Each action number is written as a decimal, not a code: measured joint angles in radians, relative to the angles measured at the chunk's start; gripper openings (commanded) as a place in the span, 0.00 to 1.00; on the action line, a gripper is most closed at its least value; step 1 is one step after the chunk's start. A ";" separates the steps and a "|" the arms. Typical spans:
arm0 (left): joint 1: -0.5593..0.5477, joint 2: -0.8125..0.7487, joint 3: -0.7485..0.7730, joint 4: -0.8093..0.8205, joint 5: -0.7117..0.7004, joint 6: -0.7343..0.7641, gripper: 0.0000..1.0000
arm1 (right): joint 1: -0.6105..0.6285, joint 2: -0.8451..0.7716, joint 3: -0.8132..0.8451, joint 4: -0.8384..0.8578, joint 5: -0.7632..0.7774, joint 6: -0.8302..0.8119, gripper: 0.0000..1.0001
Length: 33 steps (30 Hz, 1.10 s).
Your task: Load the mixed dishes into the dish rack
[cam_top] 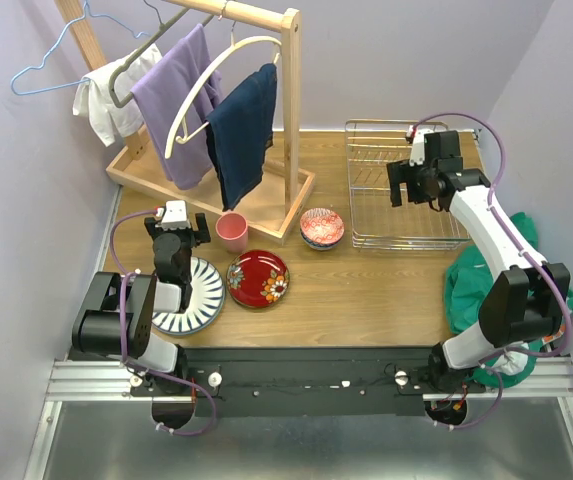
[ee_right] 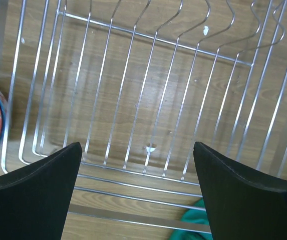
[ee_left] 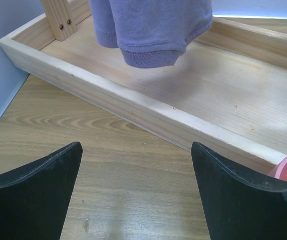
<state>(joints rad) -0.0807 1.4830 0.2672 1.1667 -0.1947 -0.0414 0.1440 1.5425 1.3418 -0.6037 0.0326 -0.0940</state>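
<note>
Partly hidden: striped plate (cam_top: 202, 298) | left gripper (ee_left: 135, 152), right gripper (ee_right: 137, 152) gaping, empty

A robot lab cell dressed as a home is shown. A wooden counter (cam_top: 366, 290) is boxed in by plain lilac walls (cam_top: 26, 200), and both arms are bolted to an aluminium rail (cam_top: 306, 380). Household props are set out: a clothes rack (cam_top: 291, 100) just beyond the left gripper (cam_top: 179, 228) and a dish rack (cam_top: 371, 190) under the right gripper (cam_top: 413, 190).
</note>
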 measured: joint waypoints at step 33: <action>0.211 -0.585 0.242 -0.955 0.034 0.002 0.80 | 0.225 -0.034 0.020 0.310 -0.568 -0.145 0.08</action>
<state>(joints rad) 0.1307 0.8982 0.5091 0.2115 -0.1608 -0.0395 0.3695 1.5089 1.3621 -0.2939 -0.5354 -0.2394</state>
